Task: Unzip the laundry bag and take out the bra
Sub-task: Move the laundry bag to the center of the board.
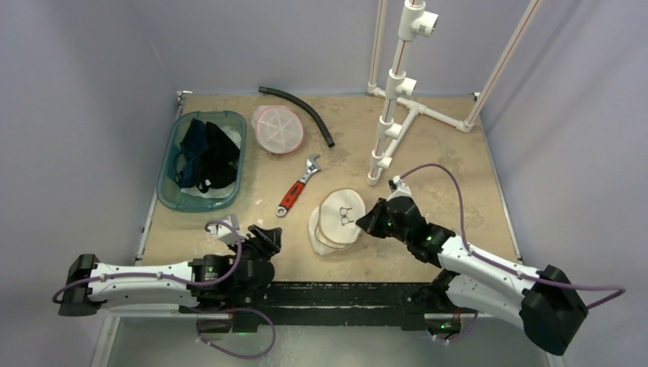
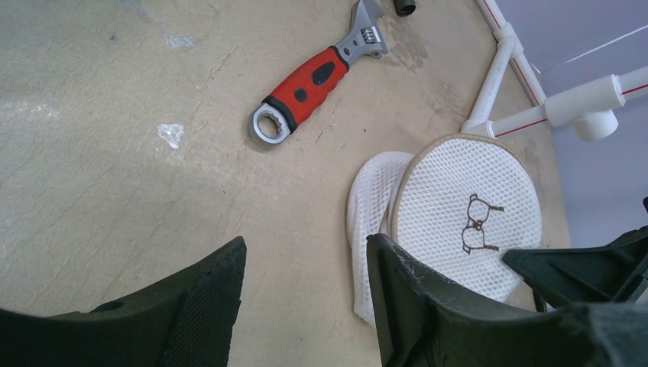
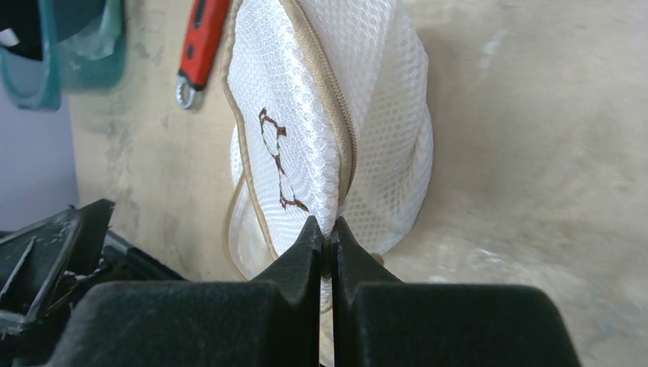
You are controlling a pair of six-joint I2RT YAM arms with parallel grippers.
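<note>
Seen from above, a white mesh laundry bag lies on the table, toward the near edge. Its rim is gripped at 3 o'clock by the right gripper. The left gripper is held low over bare tabletop at the bag's 9 o'clock, well apart from it. A red-handled wrench is seen at the bag's 11 o'clock, and a teal bin of dark clothing is set at the table's 10 o'clock.

From the left wrist, the left fingers are shown spread, with nothing between them. The wrench is framed at 12 o'clock and the bag at 3 o'clock, its brown bra emblem turned upward.

From the right wrist, the jaws are shown pressed together on a fold of the bag's mesh, just beside the tan zip. Whether the zip is undone cannot be told from here.
</note>
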